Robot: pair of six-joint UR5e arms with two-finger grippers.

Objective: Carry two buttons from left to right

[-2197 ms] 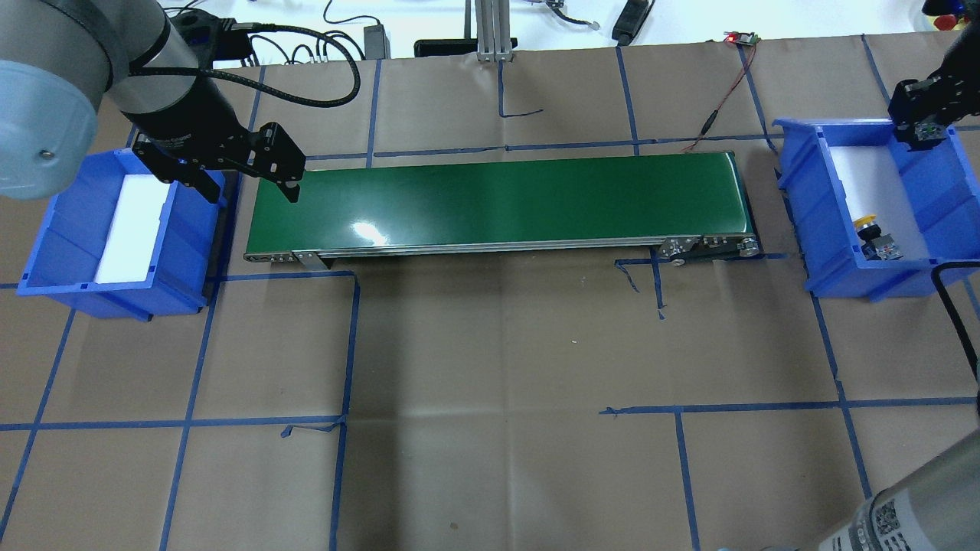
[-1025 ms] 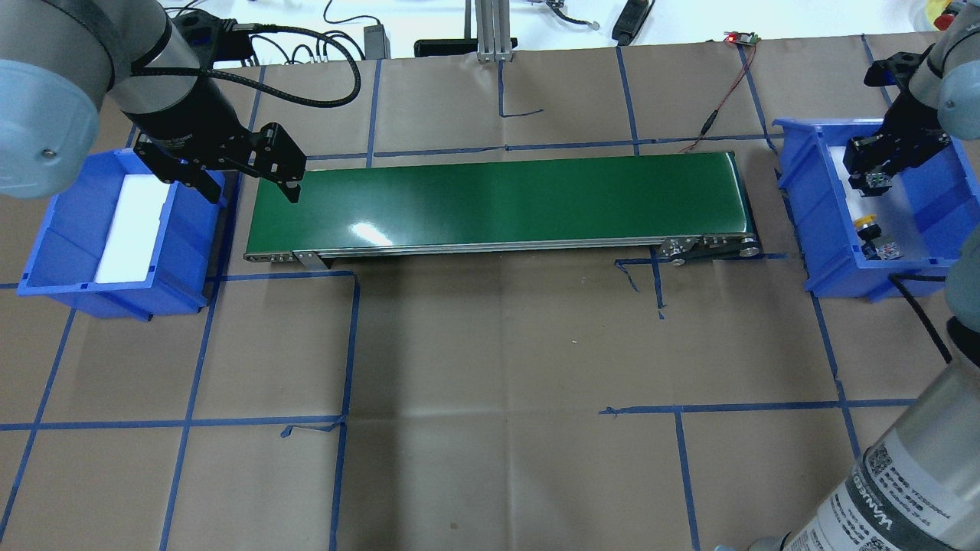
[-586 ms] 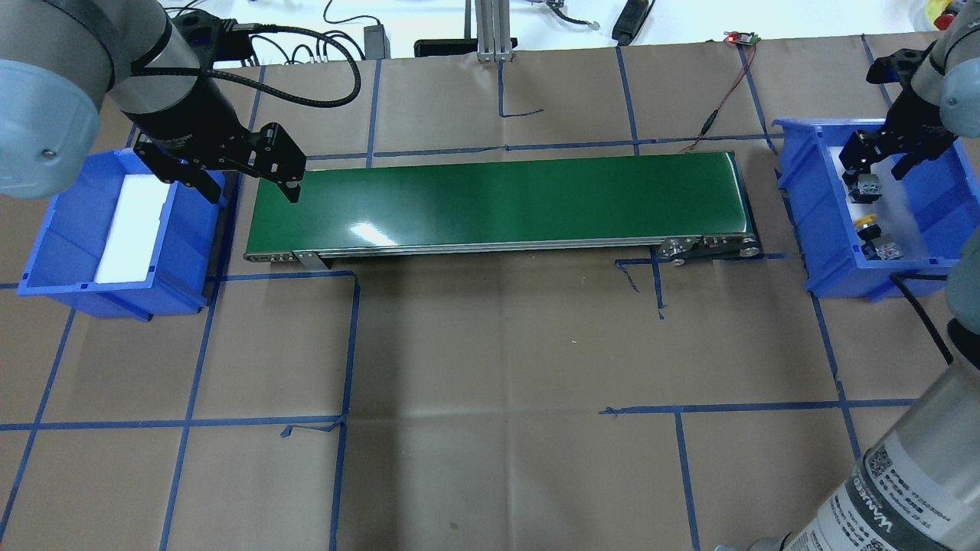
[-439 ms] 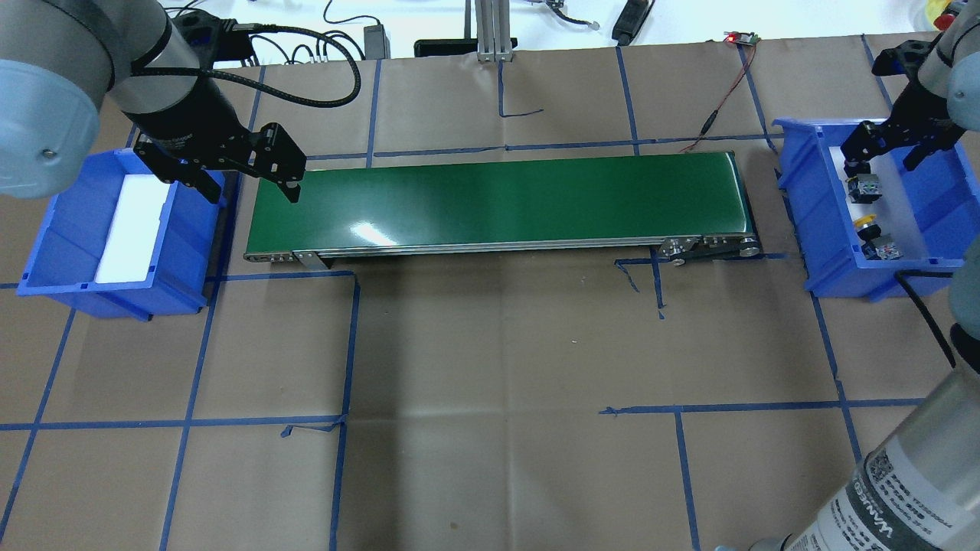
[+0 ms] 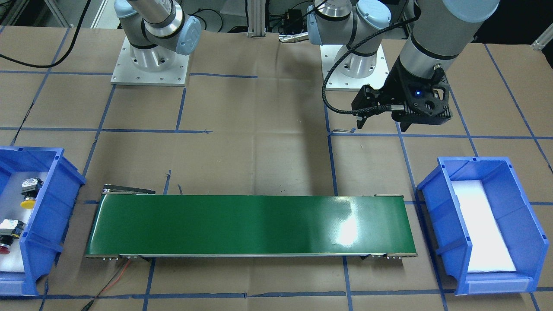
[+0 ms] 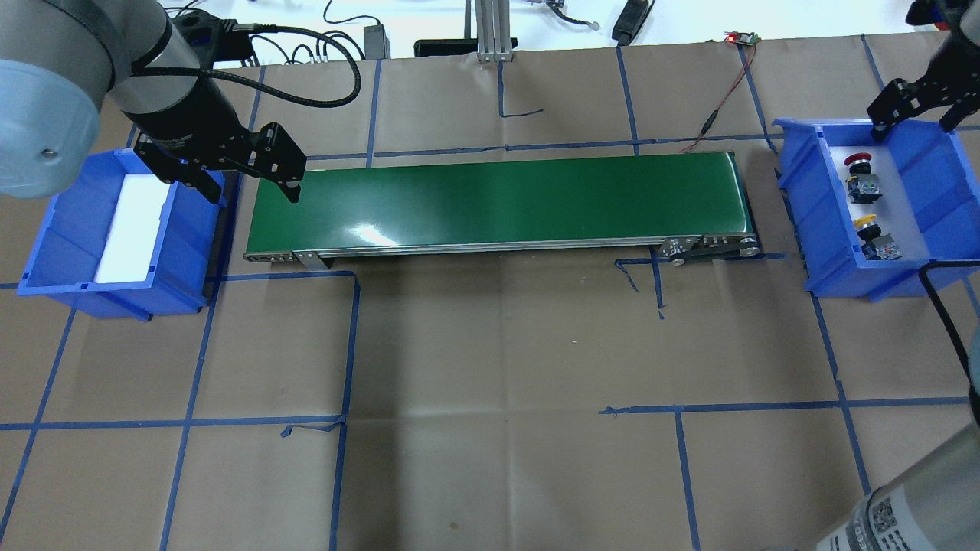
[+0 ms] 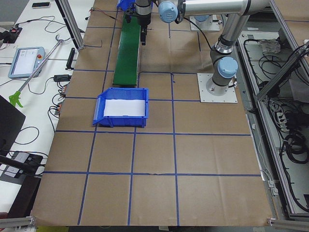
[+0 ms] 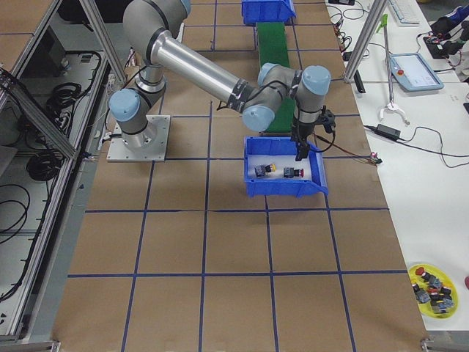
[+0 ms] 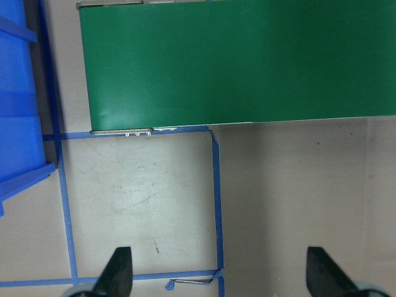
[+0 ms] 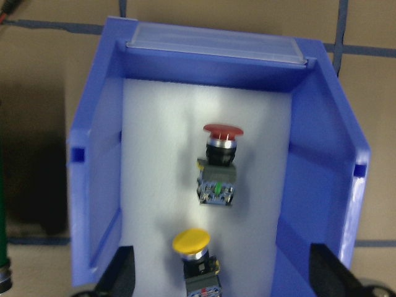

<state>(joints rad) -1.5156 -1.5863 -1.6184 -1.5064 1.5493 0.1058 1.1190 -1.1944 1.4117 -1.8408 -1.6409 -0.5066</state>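
Note:
The red-capped button (image 6: 862,177) and the yellow-capped button (image 6: 873,236) both lie on the white pad in the right blue bin (image 6: 942,200). The right wrist view shows the red one (image 10: 218,162) lying beyond the yellow one (image 10: 193,246). My right gripper (image 6: 915,126) is open and empty, above the bin's far end and clear of both buttons. My left gripper (image 6: 251,191) is open and empty, above the table on the near side of the left end of the green conveyor belt (image 6: 498,199).
The left bin holds only a white pad (image 5: 479,224). The conveyor belt (image 5: 250,224) carries nothing. Blue tape lines cross the brown paper table cover. Cables and a small circuit board (image 6: 739,37) lie at the far edge.
My right gripper brought the red-capped button over the right bin, opened and left it beside the yellow one, then drew up and back. The left arm has not moved.

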